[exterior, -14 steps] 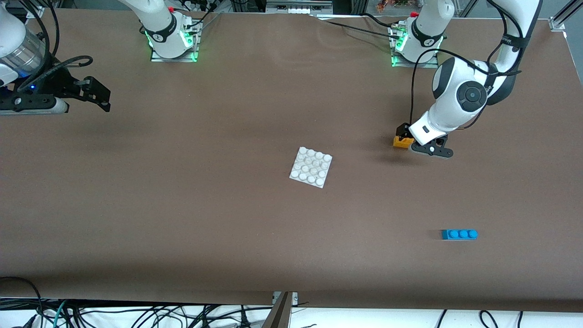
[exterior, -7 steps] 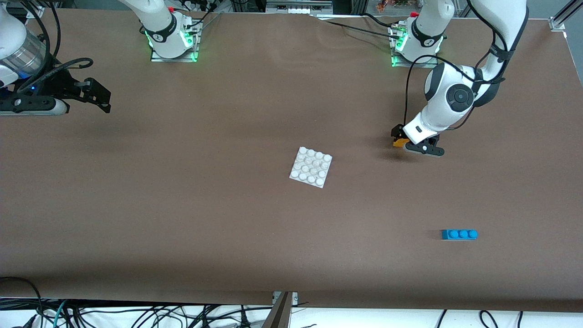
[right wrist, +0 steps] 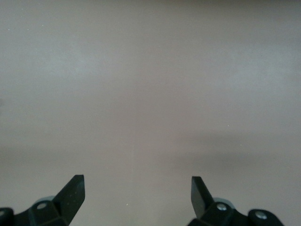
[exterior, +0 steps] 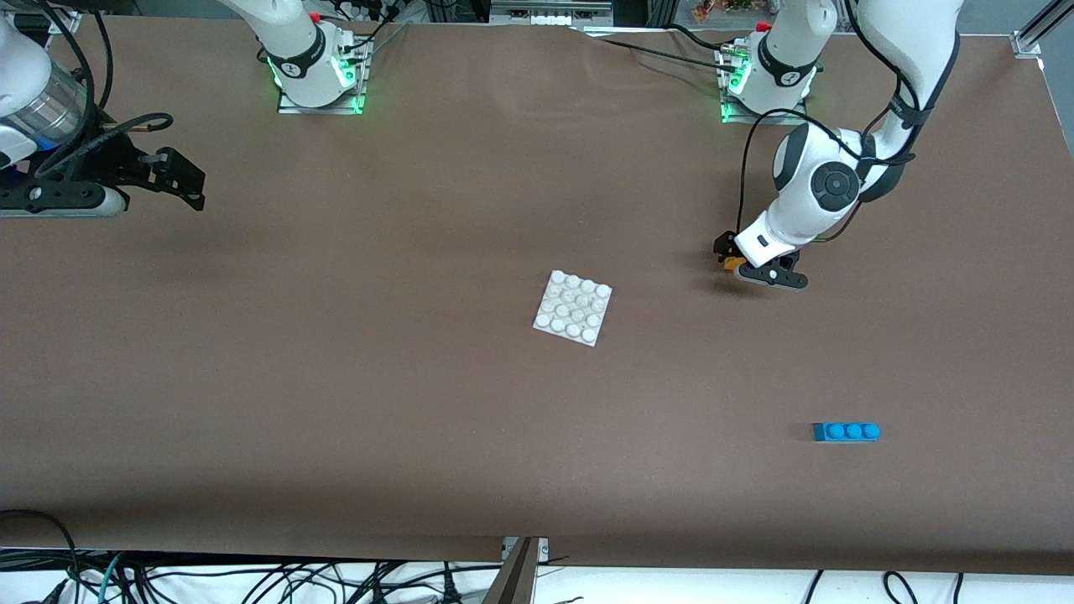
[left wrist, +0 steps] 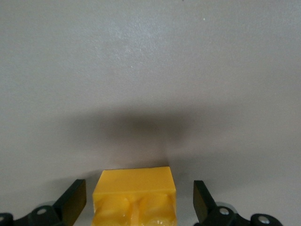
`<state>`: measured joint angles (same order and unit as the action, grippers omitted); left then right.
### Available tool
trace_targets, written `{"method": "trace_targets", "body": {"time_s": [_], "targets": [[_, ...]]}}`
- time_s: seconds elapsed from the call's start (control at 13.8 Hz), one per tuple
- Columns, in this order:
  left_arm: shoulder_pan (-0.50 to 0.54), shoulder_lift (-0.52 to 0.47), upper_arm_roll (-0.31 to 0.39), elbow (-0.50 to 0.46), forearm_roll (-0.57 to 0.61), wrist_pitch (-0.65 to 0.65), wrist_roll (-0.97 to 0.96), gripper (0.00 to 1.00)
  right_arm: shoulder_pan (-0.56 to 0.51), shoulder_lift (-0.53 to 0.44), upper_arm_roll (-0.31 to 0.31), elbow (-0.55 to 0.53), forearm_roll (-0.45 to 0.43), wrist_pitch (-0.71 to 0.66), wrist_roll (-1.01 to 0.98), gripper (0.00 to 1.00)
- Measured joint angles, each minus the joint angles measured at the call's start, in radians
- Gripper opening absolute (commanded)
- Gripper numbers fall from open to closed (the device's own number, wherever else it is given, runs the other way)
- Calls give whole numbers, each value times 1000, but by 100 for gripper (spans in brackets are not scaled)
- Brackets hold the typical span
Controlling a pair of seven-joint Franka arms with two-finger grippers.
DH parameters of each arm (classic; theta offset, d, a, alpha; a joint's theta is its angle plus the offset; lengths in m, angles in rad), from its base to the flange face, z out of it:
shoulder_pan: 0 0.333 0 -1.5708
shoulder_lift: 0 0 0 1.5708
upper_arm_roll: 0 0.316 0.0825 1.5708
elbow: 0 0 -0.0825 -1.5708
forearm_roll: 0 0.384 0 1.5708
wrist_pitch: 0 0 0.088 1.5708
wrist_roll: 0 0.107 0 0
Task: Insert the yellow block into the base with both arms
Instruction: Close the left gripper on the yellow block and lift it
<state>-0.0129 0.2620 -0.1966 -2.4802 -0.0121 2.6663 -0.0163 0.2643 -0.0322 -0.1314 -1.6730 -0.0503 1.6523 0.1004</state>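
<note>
The yellow block [exterior: 735,263] lies on the table toward the left arm's end, mostly covered by the left arm's hand. My left gripper [exterior: 738,257] is low over it and open. In the left wrist view the yellow block [left wrist: 135,195] sits between the two black fingertips [left wrist: 75,200], with a gap on each side. The white studded base [exterior: 573,308] lies flat near the table's middle, apart from both grippers. My right gripper [exterior: 183,179] waits open at the right arm's end of the table. The right wrist view shows the right gripper [right wrist: 137,197] over bare tabletop.
A blue three-stud brick [exterior: 846,431] lies nearer the front camera, toward the left arm's end. The arm bases [exterior: 319,80] stand along the table's back edge. Cables hang below the table's front edge [exterior: 537,558].
The left arm has come down and shifted slightly toward the table's middle, so its hand now covers more of the yellow block. The right arm has barely moved.
</note>
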Motion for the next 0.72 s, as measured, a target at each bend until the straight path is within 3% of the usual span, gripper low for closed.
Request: {"method": "trace_targets", "body": {"time_s": [0.14, 0.29, 0.36, 0.72], "targets": [[0, 2, -1, 0, 43, 1, 2, 51, 0, 0, 0, 0, 0, 0, 0, 100], [0, 2, -1, 0, 78, 2, 2, 32, -1, 0, -1, 0, 0, 0, 0, 100], [-1, 2, -1, 0, 84, 2, 2, 28, -1, 0, -3, 0, 0, 0, 0, 100], [-1, 2, -2, 1, 86, 3, 2, 26, -2, 0, -7, 0, 0, 0, 0, 100]]}}
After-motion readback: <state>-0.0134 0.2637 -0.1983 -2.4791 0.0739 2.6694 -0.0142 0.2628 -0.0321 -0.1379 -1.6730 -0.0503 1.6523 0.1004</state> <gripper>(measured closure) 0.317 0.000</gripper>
